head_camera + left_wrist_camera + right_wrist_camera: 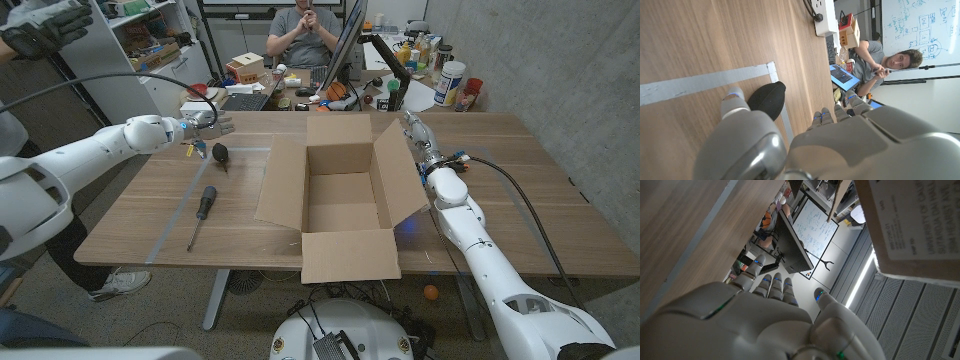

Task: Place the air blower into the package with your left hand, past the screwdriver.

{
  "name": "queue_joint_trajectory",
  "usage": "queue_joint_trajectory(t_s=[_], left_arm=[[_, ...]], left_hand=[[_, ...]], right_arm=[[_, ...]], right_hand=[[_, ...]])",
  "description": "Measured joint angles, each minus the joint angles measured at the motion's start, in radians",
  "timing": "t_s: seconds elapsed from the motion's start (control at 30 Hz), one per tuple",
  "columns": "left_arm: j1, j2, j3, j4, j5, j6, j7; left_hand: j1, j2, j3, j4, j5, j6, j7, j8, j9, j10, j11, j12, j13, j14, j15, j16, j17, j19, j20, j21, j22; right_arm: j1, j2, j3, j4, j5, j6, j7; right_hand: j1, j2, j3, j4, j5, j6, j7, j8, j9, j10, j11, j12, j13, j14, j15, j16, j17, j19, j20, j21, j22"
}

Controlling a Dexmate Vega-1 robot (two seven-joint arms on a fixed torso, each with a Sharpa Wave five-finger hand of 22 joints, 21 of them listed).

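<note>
The left hand (207,124) hovers above the table's far left part with its fingers spread, holding nothing, just at 11 o'clock of the black air blower (220,153). In the left wrist view the air blower (767,99) lies on the wood beside a strip of grey tape (705,82), just ahead of the thumb, untouched; this looks like the approach before a grasp. The screwdriver (201,214) lies at 6 o'clock of the blower, so the carry toward the open cardboard box (340,190) at 3 o'clock should clear it. The right hand (412,128) waits, fingers extended and empty, beside the box's right flap (402,175), out of the way.
</note>
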Motion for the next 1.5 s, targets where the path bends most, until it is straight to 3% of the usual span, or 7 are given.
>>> queue_joint_trajectory(t_s=[0.27,0.6,0.87,1.0,1.13,1.27,1.5], left_arm=[[0.000,-0.005,0.026,0.017,-0.017,0.019,0.010],[0.003,-0.009,0.046,0.032,-0.019,0.056,0.029],[0.004,-0.024,0.069,0.061,-0.020,0.070,0.043],[0.004,-0.040,0.082,0.089,-0.028,0.080,0.061],[0.000,-0.060,0.099,0.127,-0.042,0.089,0.085],[-0.003,-0.071,0.110,0.147,-0.058,0.096,0.106],[-0.013,-0.088,0.134,0.183,-0.102,0.097,0.137]], left_hand=[[0.003,0.003,-0.018,0.008,0.009,0.003,-0.004,0.015,0.000,0.000,0.000,0.013,0.003,0.000,0.000,0.011,0.000,0.024,0.012,0.012,0.000],[0.047,0.040,-0.041,0.014,0.055,0.001,-0.056,0.036,0.000,0.000,0.000,0.033,0.003,0.017,-0.019,0.019,-0.001,0.081,0.012,0.030,0.000],[0.066,0.050,-0.056,0.016,0.074,-0.004,-0.061,0.027,0.000,0.000,0.000,0.033,0.003,0.018,-0.018,0.019,-0.002,0.082,0.010,0.030,0.005],[0.079,0.063,-0.065,0.018,0.087,-0.004,-0.061,0.027,0.000,0.000,0.000,0.033,0.003,0.042,-0.026,0.019,0.000,0.125,0.020,0.038,0.005],[0.108,0.092,-0.077,0.029,0.111,0.002,-0.067,0.027,0.000,0.000,0.000,0.044,0.002,0.097,-0.034,0.020,0.000,0.222,0.016,0.070,0.005],[0.153,0.137,-0.102,0.034,0.141,0.001,-0.078,0.027,0.000,0.044,-0.014,0.044,0.000,0.204,-0.051,0.039,0.000,0.391,-0.001,0.118,0.002],[0.248,0.214,-0.157,0.039,0.159,0.000,-0.088,0.032,0.002,0.230,-0.072,0.079,0.000,0.535,-0.080,0.082,0.000,0.731,-0.102,0.210,0.002]], right_arm=[[0.007,-0.001,0.002,0.015,0.005,0.008,0.004],[0.017,-0.002,0.003,0.038,0.009,0.018,0.009],[0.023,-0.002,0.003,0.053,0.012,0.033,0.012],[0.026,-0.002,0.002,0.058,0.012,0.037,0.012],[0.028,-0.003,0.002,0.061,0.012,0.040,0.014],[0.029,-0.004,0.001,0.064,0.012,0.040,0.015],[0.032,-0.006,-0.001,0.067,0.012,0.042,0.016]], right_hand=[[0.000,0.000,0.000,0.000,0.000,0.000,0.000,0.000,0.000,0.003,-0.003,0.000,0.000,0.000,0.000,0.000,0.000,0.000,0.000,-0.004,0.000],[0.000,0.000,0.000,0.000,0.000,0.006,-0.006,0.000,0.000,0.005,-0.005,0.000,0.000,0.011,0.000,0.000,0.000,0.004,-0.004,-0.008,0.000],[0.000,0.000,0.000,0.000,0.000,0.006,-0.006,0.000,0.000,0.005,-0.005,0.000,0.000,0.011,0.000,0.000,0.000,0.004,-0.004,-0.008,0.000],[0.000,0.000,0.000,0.000,0.000,0.006,-0.005,0.000,0.000,0.005,-0.005,0.000,0.000,0.011,0.000,0.000,0.000,0.004,-0.004,-0.015,0.000],[0.000,0.000,0.000,0.000,0.000,0.005,-0.005,0.000,0.000,0.005,-0.005,0.000,0.000,0.011,0.000,0.000,0.000,0.004,-0.004,-0.015,0.000],[0.000,0.000,0.000,0.000,0.000,0.005,-0.005,0.000,0.000,0.005,-0.005,0.000,0.000,0.011,0.000,0.000,0.000,0.011,-0.004,-0.018,0.000],[0.000,0.000,0.000,0.000,0.000,0.005,-0.005,0.000,0.000,0.011,-0.011,0.000,0.000,0.011,0.000,0.000,0.000,0.011,-0.004,-0.018,0.000]])
